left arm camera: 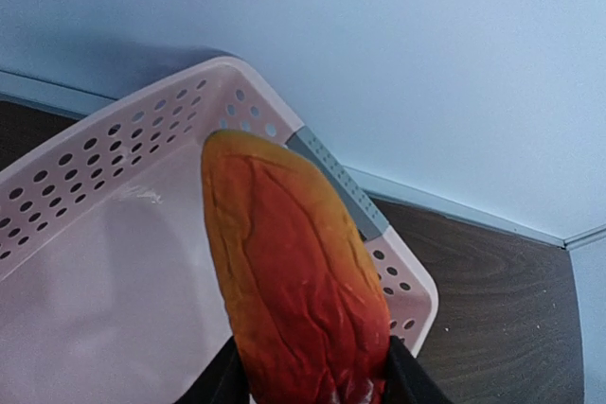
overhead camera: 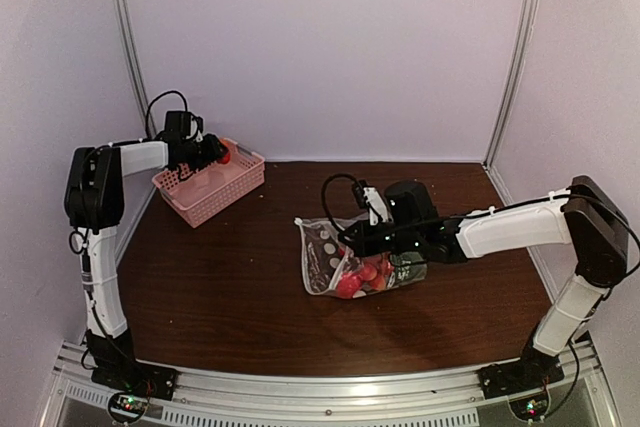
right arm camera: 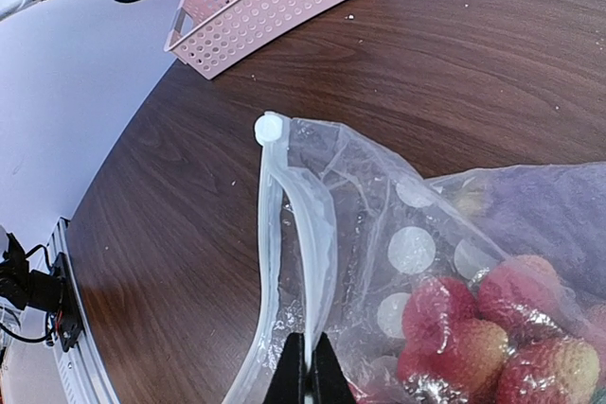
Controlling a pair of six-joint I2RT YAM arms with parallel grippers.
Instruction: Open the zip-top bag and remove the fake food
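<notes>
- The left gripper (overhead camera: 211, 152) is clamped on a red-orange fake food piece (left arm camera: 294, 281), above the pink basket (left arm camera: 57, 172) at the far left.
- The zip-top bag (right arm camera: 379, 196) lies mid-table, with red grape-like balls (right arm camera: 492, 328) inside.
- The right gripper (right arm camera: 303, 366) is pinched together on the bag's zip edge.

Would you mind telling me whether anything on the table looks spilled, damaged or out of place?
Nothing looks spilled or broken. The basket sits askew to the table edges at far left, and a few pale specks dot the wood near it. The bag lies crumpled, seemingly intact.
</notes>
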